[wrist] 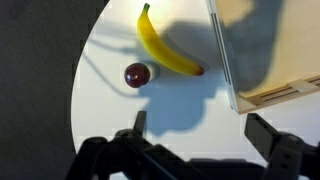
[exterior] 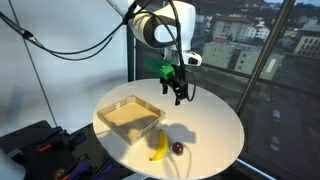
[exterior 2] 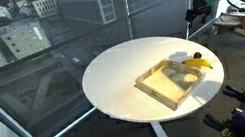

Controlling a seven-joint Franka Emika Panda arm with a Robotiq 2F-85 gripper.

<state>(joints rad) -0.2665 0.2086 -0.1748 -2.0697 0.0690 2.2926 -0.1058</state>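
Note:
A yellow banana (wrist: 165,48) lies on the round white table (exterior: 205,135), with a small dark red fruit (wrist: 137,75) beside it. A shallow wooden tray (exterior: 128,115) stands next to them, and nothing shows inside it. My gripper (exterior: 180,92) hangs open above the table, beyond the banana (exterior: 159,146) and red fruit (exterior: 178,148), holding nothing. In the wrist view the gripper (wrist: 200,128) has bare tabletop between its two dark fingers (wrist: 139,122), the fruit lie ahead of it, and the tray (wrist: 270,50) is off to the right. In an exterior view the banana (exterior 2: 200,63) rests by the tray (exterior 2: 174,82).
Tall glass windows with city buildings behind them surround the table. Black equipment and cables (exterior: 40,145) sit below the table's edge. A wooden chair (exterior 2: 241,22) stands behind the arm. The table's edge drops off close to the fruit.

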